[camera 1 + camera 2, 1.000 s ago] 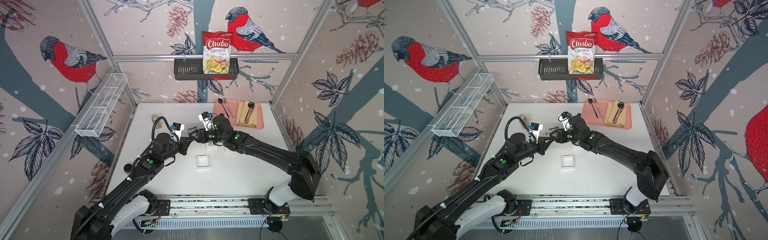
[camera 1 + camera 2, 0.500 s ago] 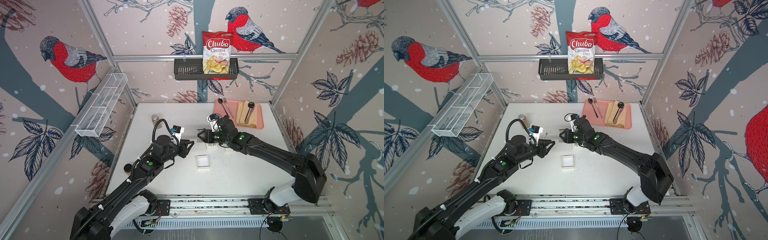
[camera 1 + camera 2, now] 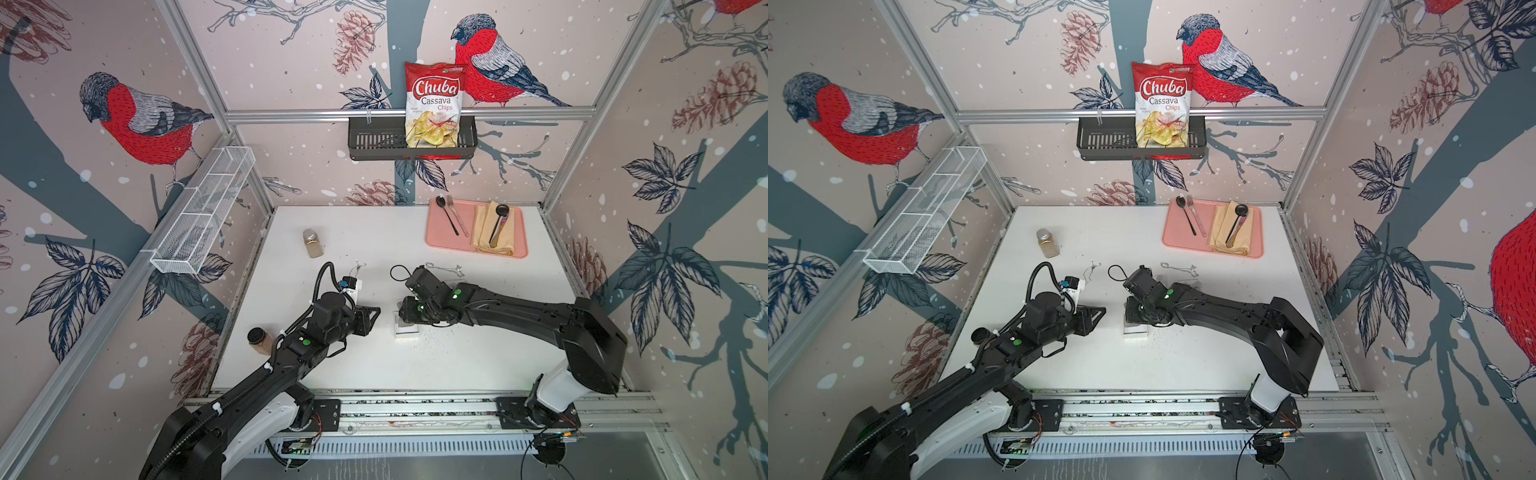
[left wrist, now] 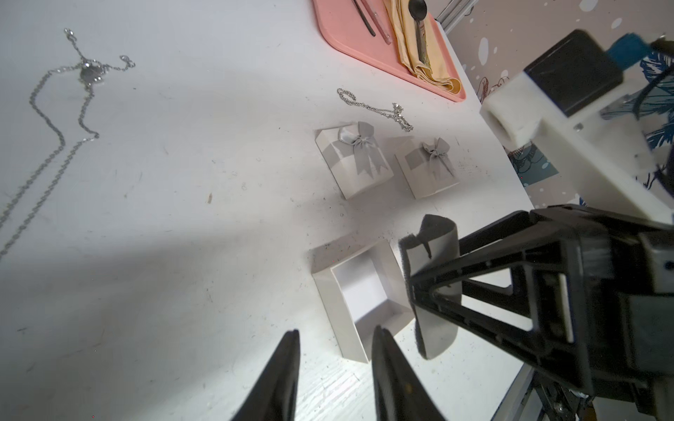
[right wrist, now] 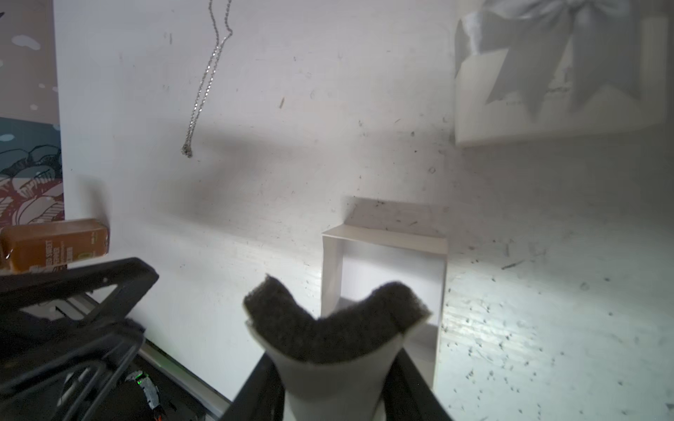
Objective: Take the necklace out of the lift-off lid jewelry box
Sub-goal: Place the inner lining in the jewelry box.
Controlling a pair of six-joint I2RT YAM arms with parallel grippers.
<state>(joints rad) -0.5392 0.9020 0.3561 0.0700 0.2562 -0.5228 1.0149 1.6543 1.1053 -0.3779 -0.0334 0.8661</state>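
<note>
The open white jewelry box (image 4: 330,291) stands on the table in both top views (image 3: 407,330) (image 3: 1136,330); its inside looks bare. My right gripper (image 3: 406,312) (image 5: 335,368) hangs just above it, shut on a bent grey foam pad with white backing (image 5: 335,320) (image 4: 434,277). My left gripper (image 4: 335,339) (image 3: 375,312) is open and holds nothing, a little to the left of the box. A long necklace with a round pendant (image 4: 87,73) (image 3: 358,269) lies on the table behind the left arm. A shorter necklace (image 4: 375,107) (image 3: 444,268) lies behind the right arm.
Two white boxes with grey bows (image 4: 355,160) (image 4: 428,166) stand just behind the open box. A pink tray (image 3: 436,241) with cutlery and a napkin is at the back right. One spice jar (image 3: 312,243) stands at the back left, another (image 3: 258,338) beside the left arm.
My left gripper has opened and drawn back from the right one. The right gripper has come forward and down with the foam pad, over the open box.
</note>
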